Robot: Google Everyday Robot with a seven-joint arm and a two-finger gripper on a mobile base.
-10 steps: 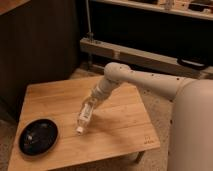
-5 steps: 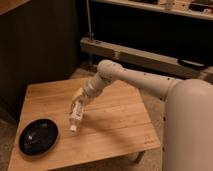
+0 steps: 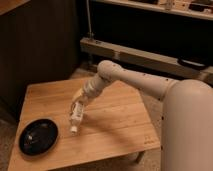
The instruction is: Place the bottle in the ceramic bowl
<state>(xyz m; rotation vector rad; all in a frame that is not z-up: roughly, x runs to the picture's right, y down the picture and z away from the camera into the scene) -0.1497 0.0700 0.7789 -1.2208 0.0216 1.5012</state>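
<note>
The bottle (image 3: pixel 76 117) is whitish with a small white cap pointing down. It hangs tilted above the wooden table (image 3: pixel 115 122), held at its upper end by my gripper (image 3: pixel 79 104). The gripper is at the end of the white arm (image 3: pixel 130 80) reaching in from the right. The ceramic bowl (image 3: pixel 38 136) is a shallow black glossy dish on the table's front left corner. The bottle is to the right of the bowl and apart from it.
A dark wall stands behind the table on the left. A metal rail and shelving (image 3: pixel 145 57) run across the back right. My white body (image 3: pixel 187 130) fills the right edge. The floor shows below the table's front edge.
The arm has swung left with the bottle in the gripper, bringing it from the table's middle closer to the bowl.
</note>
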